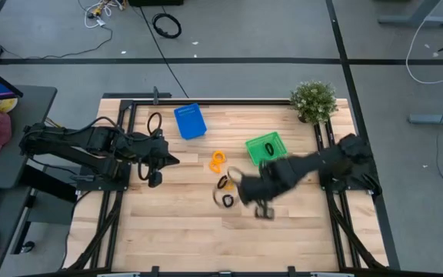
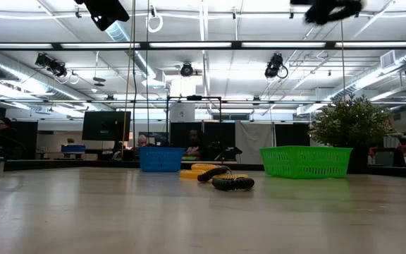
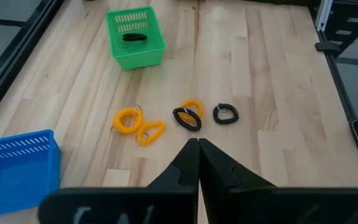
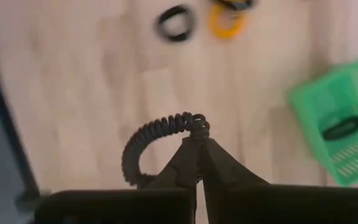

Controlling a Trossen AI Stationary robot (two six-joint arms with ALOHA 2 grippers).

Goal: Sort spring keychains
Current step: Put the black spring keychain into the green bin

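Note:
Several small spring keychains lie mid-table: two orange ones [image 3: 128,118] [image 3: 149,132], a black one over an orange one [image 3: 188,117], and a black one [image 3: 225,113]. Another black one [image 3: 133,37] lies inside the green bin [image 3: 135,50]. My right gripper [image 4: 199,146] [image 1: 244,185] is raised above them, shut on one more black keychain [image 4: 157,137]. My left gripper [image 3: 197,149] [image 1: 160,165] hangs shut near the table's left side, touching nothing. The blue bin [image 1: 191,121] stands at the far left. My right gripper pinches the black keychain's coil at one spot on its loop [image 4: 197,126] between its two fingertips, coming from above and pointing down. The loop curls out beside the fingers and is lifted clear of the table.
A potted plant [image 1: 314,100] stands at the far right corner behind the green bin [image 1: 266,148]. Bare wood lies along the near half of the table [image 1: 206,238]. Metal frame rails [image 1: 121,123] border the left and right sides.

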